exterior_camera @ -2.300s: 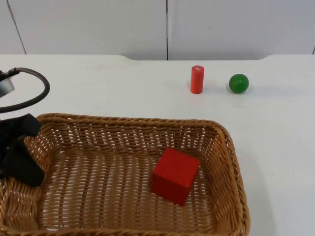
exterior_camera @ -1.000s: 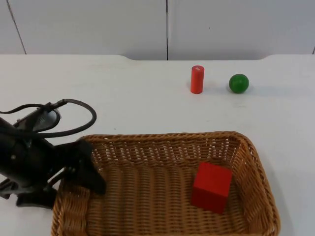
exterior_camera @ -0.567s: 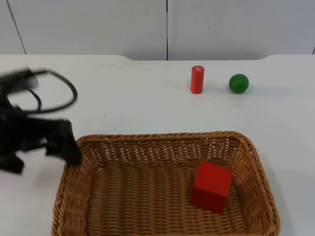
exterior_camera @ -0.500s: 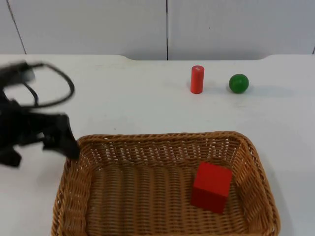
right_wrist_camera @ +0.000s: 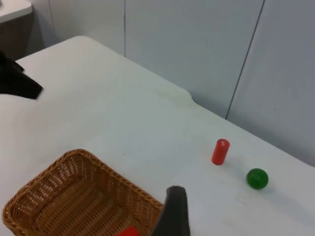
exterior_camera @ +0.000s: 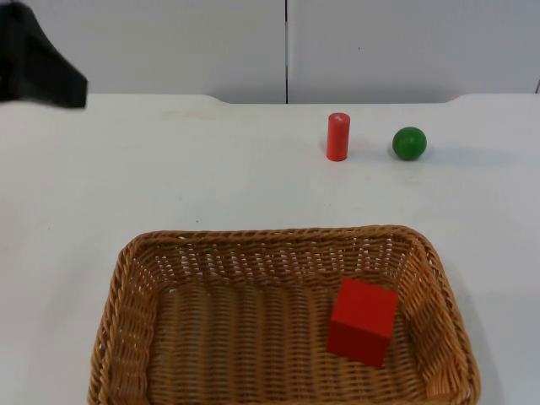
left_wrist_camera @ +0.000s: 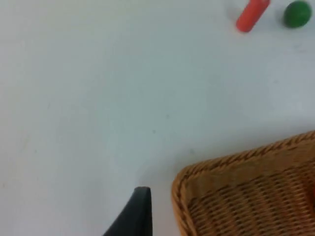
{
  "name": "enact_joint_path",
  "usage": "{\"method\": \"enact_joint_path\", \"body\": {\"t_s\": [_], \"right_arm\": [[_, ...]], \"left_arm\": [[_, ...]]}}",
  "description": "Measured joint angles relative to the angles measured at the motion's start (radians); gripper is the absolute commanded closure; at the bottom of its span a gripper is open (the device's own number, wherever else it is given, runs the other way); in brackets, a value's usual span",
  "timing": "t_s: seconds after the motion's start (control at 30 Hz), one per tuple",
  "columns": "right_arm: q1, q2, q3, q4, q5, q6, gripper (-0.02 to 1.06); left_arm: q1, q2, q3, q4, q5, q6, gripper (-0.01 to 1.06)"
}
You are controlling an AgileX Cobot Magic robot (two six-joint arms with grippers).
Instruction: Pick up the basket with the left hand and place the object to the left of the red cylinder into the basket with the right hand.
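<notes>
The wicker basket [exterior_camera: 126, 337] rests on the white table near its front edge, and neither gripper touches it. Inside it, toward its right end, lies a red cube [exterior_camera: 363, 321]. At the back of the table a red cylinder [exterior_camera: 337, 136] stands upright, with a green ball [exterior_camera: 409, 143] to its right. My left gripper [exterior_camera: 51, 72] hovers open at the far left back, well clear of the basket. Its fingertip [left_wrist_camera: 140, 209] hangs beside the basket's corner [left_wrist_camera: 184, 179] with nothing in it. My right gripper is open and high above the table; its fingertip [right_wrist_camera: 174, 211] is bare.
The grey partition wall [exterior_camera: 287, 46] closes off the table behind the cylinder and the ball. Bare white table lies between the basket and the cylinder, and to the basket's left.
My left gripper let go of the basket's left rim and rose away to the far left back. The basket, cube, cylinder and ball have stayed put over the last second.
</notes>
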Motion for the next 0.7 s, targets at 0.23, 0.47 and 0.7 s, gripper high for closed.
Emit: {"method": "enact_joint_path", "body": {"t_s": [0.23,0.47,0.7], "right_arm": [[0.000,-0.090,0.113,-0.005,-0.019,0.000,0.36],[0.000,-0.291,0.279,-0.005,-0.030,0.032,0.36],[0.000,-0.484,0.409,0.055,-0.034,0.042,0.36]], "left_arm": [[0.000,-0.243,0.002,0.028,0.042,-0.004,0.00],[0.000,-0.523,0.002,0.124,0.105,-0.042,0.00],[0.000,-0.666,0.003,0.249,0.201,-0.168,0.00]]}}
